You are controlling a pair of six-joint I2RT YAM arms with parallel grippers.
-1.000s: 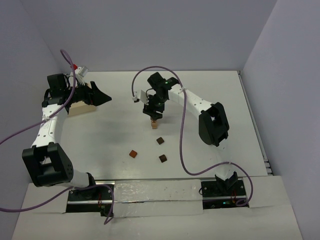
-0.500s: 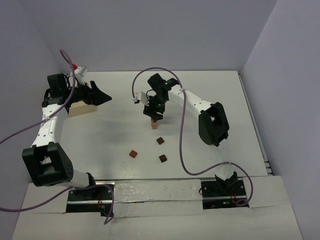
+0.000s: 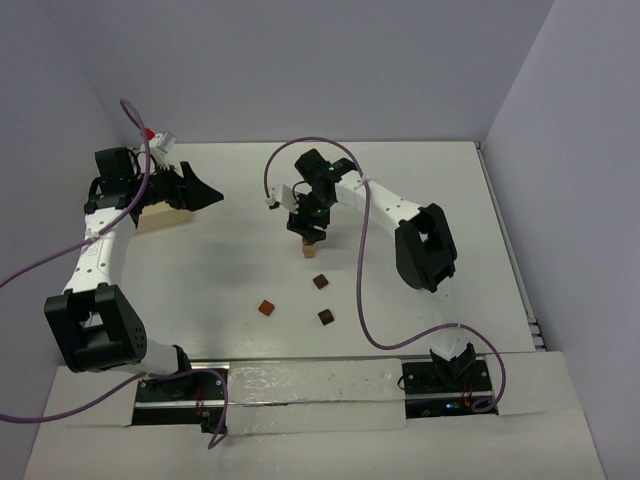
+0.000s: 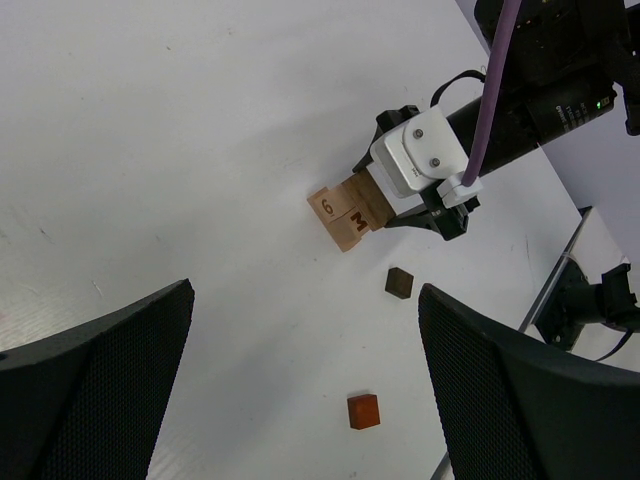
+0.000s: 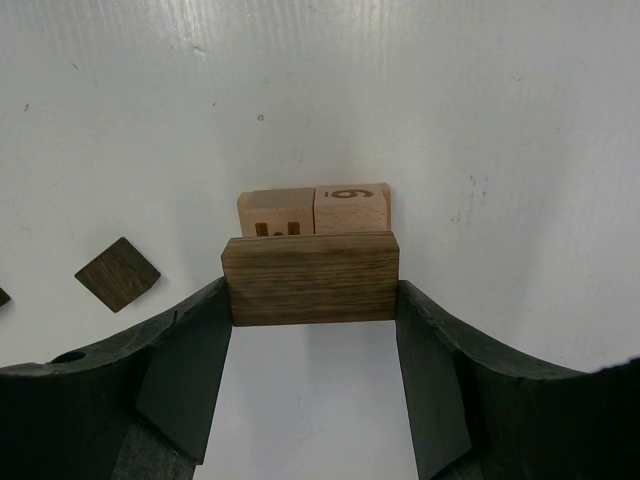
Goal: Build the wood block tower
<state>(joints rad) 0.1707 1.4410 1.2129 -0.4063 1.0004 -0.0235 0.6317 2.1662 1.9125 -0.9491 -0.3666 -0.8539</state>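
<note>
The left wrist view reads "6" and "M" on two pale cubes (image 4: 352, 228) side by side mid-table (image 3: 200, 270). The right wrist view shows only the 6 clearly. The right gripper (image 5: 315, 332) clamps a longer dark brown piece (image 5: 310, 278) directly over them. The left gripper (image 4: 300, 330) gapes wide, holding nothing. Three dark cubes (image 3: 320, 281) lie apart, nearer the arm bases.
</note>
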